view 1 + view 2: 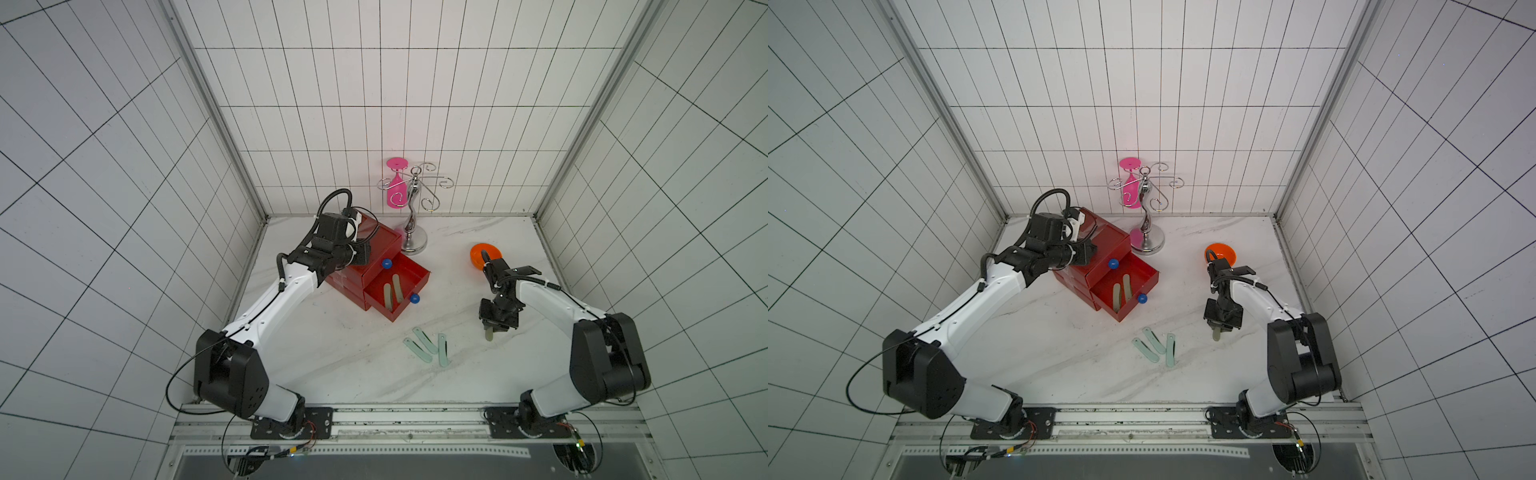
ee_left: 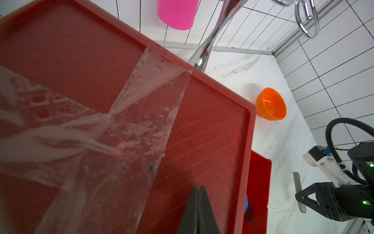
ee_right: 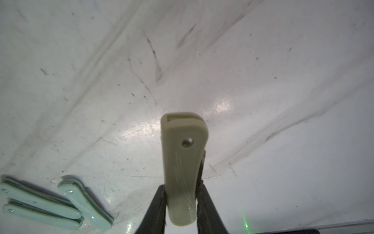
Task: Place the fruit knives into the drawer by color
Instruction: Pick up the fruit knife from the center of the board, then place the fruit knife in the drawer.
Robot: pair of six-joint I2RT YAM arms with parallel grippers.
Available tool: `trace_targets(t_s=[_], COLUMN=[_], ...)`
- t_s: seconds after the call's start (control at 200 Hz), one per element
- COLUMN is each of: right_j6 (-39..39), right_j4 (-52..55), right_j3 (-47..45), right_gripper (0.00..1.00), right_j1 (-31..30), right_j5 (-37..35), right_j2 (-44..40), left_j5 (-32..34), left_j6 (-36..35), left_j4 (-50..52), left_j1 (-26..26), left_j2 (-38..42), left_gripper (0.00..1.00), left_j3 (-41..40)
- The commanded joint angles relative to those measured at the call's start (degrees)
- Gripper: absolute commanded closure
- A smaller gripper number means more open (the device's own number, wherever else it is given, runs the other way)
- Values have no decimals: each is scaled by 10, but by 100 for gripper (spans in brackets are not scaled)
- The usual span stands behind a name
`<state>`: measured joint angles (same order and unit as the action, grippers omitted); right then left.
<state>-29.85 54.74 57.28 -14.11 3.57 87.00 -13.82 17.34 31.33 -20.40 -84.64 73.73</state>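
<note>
R arm mid-carry: right end effector [image 3: 181, 195] is clamped on a grey-olive knife [image 3: 183, 162], held clear of the desk [image 1: 332, 332]. Step in hand, I'd say: third grey-olive into the open drawer [image 1: 420, 277] of the red drawer chest [image 1: 380, 241], where two grey-olive knives [image 1: 392, 291] already lie. Drawer sits approx 10 o'clock from the held knife in both top views. Left end effector [image 2: 198, 190] is shut, empty, over the chest's taped top, prob. steadying it.

Next: lift, swing across, clear the front wall and blue knob [image 1: 414, 298], lower, release.

Room: bare desk btwn; three mint knives [image 1: 428, 347] at 8 o'clock, off the path. Orange bowl [image 1: 486, 254] at 12, chrome rack [image 1: 411, 226] behind the chest; neither in the way.
</note>
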Motion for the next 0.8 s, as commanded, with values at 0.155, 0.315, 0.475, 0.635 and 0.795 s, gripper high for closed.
trace_targets(t_s=[0.155,0.315,0.475,0.635,0.795], right_j6=[-16,-22,-28,-35,-39], right_j4=[56,63,70,74,75], right_j3=[128,182,241,301,365], right_gripper=[76,76,77,77,77], right_j1=[-52,-86,-121,-151,-181], right_j5=[10,15,14,17,20], right_j2=[-11,7,33,58,81], left_j5=[21,20,21,21,20], left_j6=[1,1,1,1,1], left_j4=[112,113,114,114,114], left_j1=[6,6,6,6,6], left_j2=[-35,-35,-35,-36,-36], left_gripper=[100,100,100,100,100], left_j3=[-25,-25,-25,-25,-25])
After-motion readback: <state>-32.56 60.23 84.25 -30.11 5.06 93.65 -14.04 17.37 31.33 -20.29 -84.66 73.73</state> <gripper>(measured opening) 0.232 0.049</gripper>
